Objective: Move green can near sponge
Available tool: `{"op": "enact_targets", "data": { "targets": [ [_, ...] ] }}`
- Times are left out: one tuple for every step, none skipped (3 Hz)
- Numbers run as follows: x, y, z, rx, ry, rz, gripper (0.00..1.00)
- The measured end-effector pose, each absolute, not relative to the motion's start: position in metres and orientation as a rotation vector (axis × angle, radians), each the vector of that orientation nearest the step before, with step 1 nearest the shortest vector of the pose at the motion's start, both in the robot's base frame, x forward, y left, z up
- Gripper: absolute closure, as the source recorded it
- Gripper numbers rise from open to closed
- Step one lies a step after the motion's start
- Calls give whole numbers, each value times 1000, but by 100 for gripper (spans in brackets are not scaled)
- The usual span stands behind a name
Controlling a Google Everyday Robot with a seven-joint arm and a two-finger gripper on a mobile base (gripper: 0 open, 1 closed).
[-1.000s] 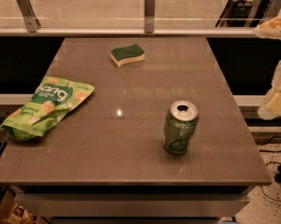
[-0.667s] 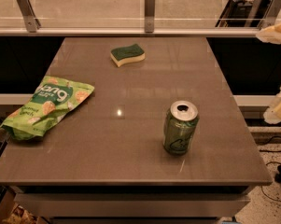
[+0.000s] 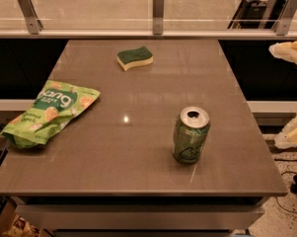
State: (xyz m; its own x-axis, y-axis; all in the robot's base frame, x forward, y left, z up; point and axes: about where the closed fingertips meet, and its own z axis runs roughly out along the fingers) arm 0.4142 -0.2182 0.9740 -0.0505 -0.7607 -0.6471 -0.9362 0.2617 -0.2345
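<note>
The green can point(image 3: 191, 135) stands upright on the grey-brown table point(image 3: 153, 93), near the front right, with its silver top and opening showing. The sponge point(image 3: 134, 58), dark green over pale yellow, lies flat at the back centre of the table, well away from the can. My gripper point(image 3: 293, 92) is at the right edge of the view, beyond the table's right side and off to the right of the can. Its two pale fingers point(image 3: 288, 51) stand far apart with nothing between them.
A flat green snack bag point(image 3: 49, 111) lies at the table's left edge, partly over it. A glass barrier with metal posts point(image 3: 158, 11) runs along the back. Dark gaps flank the table, and cables lie on the floor at the lower right point(image 3: 293, 181).
The gripper's fingers have shifted downward in the view. The can, sponge and bag have not moved.
</note>
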Motion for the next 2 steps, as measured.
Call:
{"op": "enact_targets", "data": {
  "targets": [
    [409, -211, 965, -1497, 1789, 379, 0],
    [406, -201, 955, -1453, 1725, 444, 0]
  ]
}}
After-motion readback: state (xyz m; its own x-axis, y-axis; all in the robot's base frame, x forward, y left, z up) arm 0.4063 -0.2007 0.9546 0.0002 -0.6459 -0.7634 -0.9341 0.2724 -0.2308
